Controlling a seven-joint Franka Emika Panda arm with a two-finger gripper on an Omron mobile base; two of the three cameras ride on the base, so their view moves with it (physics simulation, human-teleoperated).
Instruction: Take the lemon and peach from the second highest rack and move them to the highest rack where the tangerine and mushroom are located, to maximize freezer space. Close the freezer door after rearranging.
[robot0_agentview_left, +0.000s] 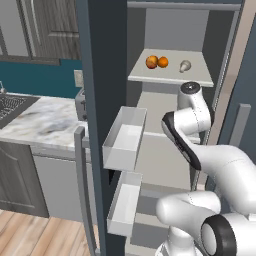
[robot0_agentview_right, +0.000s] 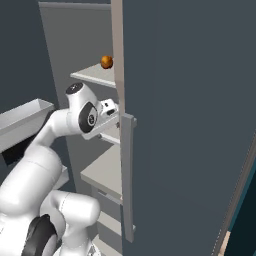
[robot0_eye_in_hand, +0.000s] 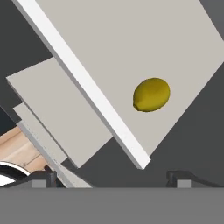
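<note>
Nearest in the hand view, two dark fingertips (robot0_eye_in_hand: 180, 177) of the gripper (robot0_eye_in_hand: 111, 178) stand well apart, wide and holding nothing, at the front of the second highest rack (robot0_eye_in_hand: 131, 52). On that pale grey rack lies the lemon (robot0_eye_in_hand: 151, 94), alone on bare shelf, a little in from the white front lip. Lower racks step down beside it, and a strip of wooden floor (robot0_eye_in_hand: 17, 146) shows beneath.

From the left base view, the white arm (robot0_agentview_left: 187, 125) reaches into the open freezer past two white door bins (robot0_agentview_left: 125, 137). Above it, the highest rack (robot0_agentview_left: 170, 75) carries the peach (robot0_agentview_left: 151, 62) touching the tangerine (robot0_agentview_left: 163, 62), with the pale mushroom (robot0_agentview_left: 185, 65) apart to their right.

Further off, the dark blue-grey freezer door (robot0_agentview_left: 102, 100) stands open. Left of it runs a marble counter (robot0_agentview_left: 40, 120) with a dark sink (robot0_agentview_left: 10, 107), teal wall and grey cabinets behind. No writing or labels can be read anywhere.
</note>
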